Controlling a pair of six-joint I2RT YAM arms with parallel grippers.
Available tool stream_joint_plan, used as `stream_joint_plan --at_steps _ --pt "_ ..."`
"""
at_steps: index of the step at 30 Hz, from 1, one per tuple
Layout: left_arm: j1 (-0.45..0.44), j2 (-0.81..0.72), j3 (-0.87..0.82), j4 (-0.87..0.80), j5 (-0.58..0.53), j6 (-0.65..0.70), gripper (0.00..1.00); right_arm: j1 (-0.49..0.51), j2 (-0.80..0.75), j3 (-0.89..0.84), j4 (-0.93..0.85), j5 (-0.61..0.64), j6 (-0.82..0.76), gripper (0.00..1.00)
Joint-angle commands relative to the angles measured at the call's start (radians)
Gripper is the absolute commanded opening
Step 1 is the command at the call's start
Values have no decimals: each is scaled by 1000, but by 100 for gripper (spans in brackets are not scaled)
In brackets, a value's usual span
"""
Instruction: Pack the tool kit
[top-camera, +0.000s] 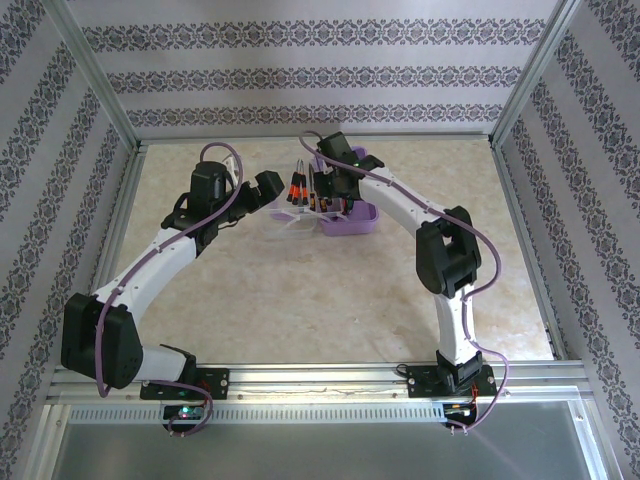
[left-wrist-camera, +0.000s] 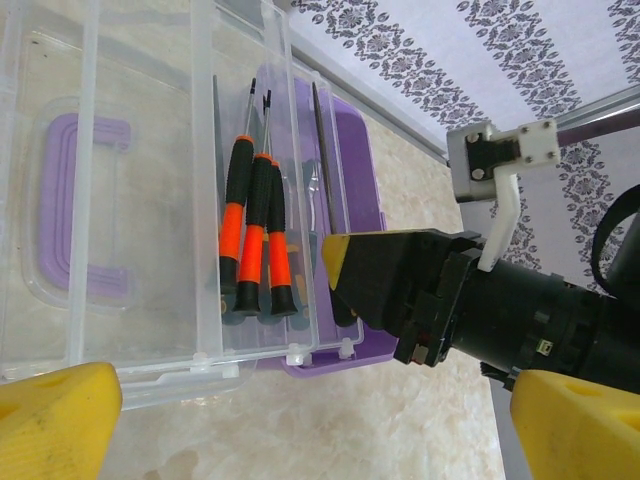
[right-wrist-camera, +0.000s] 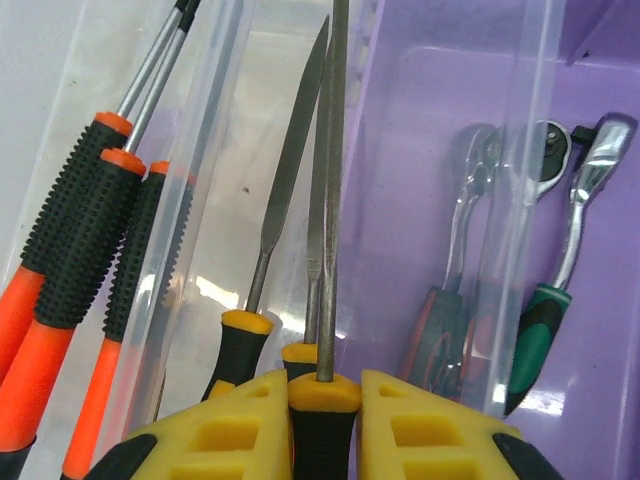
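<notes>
Beige table (top-camera: 300, 300) | right end effector (right-wrist-camera: 325, 390) clamps needle file (right-wrist-camera: 329, 200); ratchets (right-wrist-camera: 572, 240) beside

Both arms reaching forward, elbows out, wrists turned toward each other, left gripper (left-wrist-camera: 315, 425) wide open, right gripper (right-wrist-camera: 325, 425) closed on a file (right-wrist-camera: 337, 150)

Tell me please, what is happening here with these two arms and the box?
The right arm's fingers pinch a file by its yellow-and-black handle, over the clear lid of the open kit, beside two other files. Three orange screwdrivers lie in the lid, and ratchets lie in the lilac base. The left arm's fingers are open near the kit and hold nothing.
</notes>
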Motion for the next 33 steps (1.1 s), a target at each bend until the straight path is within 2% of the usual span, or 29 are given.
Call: stream_joint_plan --at_steps 1,25,33 --pt "12 -27 22 -13 -2 4 100 -13 23 27 -30 -18 1 20" --pt "17 -11 24 -11 7 0 100 -40 66 24 -27 -55 58 24" --pt "16 -11 24 -11 12 1 100 -40 66 36 -34 -64 64 29"
